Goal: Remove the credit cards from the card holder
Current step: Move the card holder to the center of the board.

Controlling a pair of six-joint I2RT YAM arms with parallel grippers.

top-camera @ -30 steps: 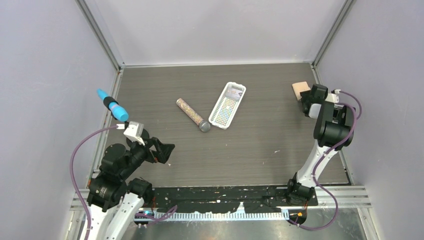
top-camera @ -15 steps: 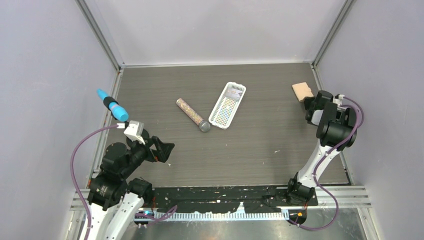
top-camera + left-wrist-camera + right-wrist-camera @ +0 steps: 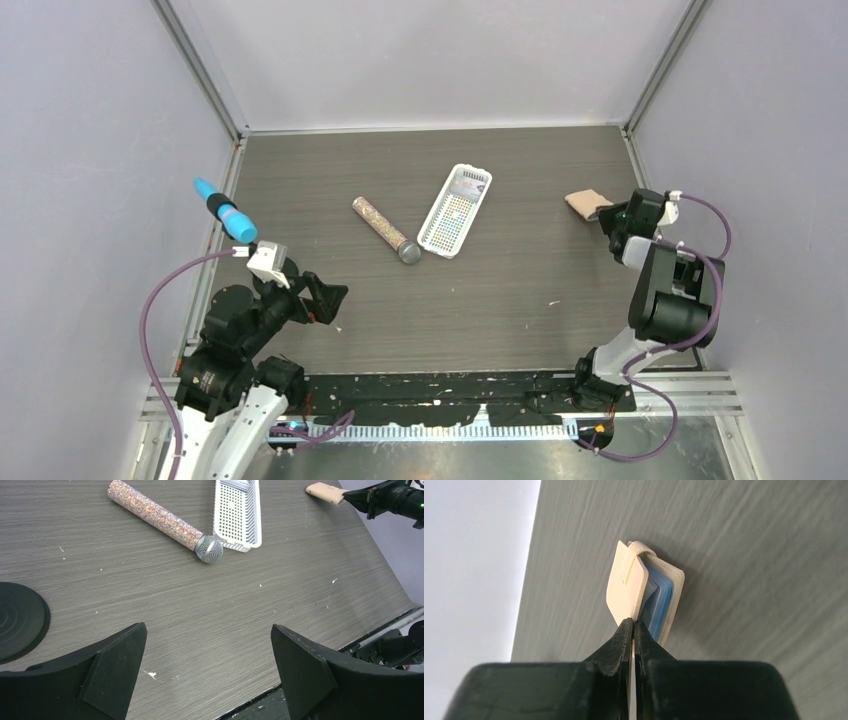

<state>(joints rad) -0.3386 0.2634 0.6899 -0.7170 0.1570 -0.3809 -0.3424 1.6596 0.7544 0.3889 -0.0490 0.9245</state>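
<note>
The grey wood-grain tabletop (image 3: 500, 300) carries a white slotted basket (image 3: 455, 210) near its middle, with a small coloured patch at the basket's far end that is too small to make out. A glittery tube (image 3: 385, 230) lies just beside the basket's left side.

The left hand (image 3: 207, 640) hangs released over the near left, grasping nothing.

At the far right, the right hand (image 3: 633, 622) is clenched on the corner of one beige flap of the card holder (image 3: 626, 587), which gapes slightly. The credit cards (image 3: 659, 602) show only as bluish layered edges tucked between the flaps.
</note>
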